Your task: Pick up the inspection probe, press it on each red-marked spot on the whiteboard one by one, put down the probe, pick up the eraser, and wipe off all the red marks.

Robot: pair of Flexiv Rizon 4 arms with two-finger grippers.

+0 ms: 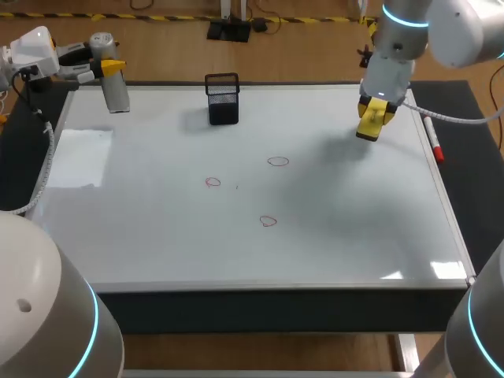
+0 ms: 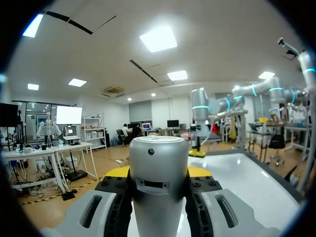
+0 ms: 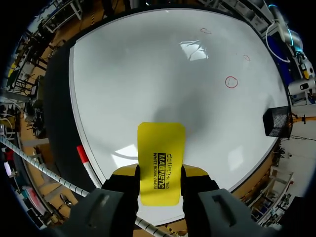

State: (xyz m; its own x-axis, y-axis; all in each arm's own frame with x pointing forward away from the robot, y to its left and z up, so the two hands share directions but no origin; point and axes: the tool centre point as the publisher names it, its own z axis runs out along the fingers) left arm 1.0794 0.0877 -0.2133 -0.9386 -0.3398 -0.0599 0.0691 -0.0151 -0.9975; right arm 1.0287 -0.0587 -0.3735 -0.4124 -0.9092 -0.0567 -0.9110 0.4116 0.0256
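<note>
right fingers (image 3: 123, 174) clamp eraser (image 3: 161, 158), left fingers (image 2: 117, 173) — probe (image 2: 159, 173)

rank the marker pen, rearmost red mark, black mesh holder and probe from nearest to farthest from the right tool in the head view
1. marker pen, on the board's right edge, just right of the right tool
2. rearmost red mark, mid-board
3. black mesh holder, back edge, left of centre
4. probe, back left corner, in the left tool

Setting: robotics lab. Evidence: left arm (image 1: 39, 51) and right arm (image 1: 449, 31), cyan-ringed, mounted at a whiteboard (image 1: 346, 236) bench.
</note>
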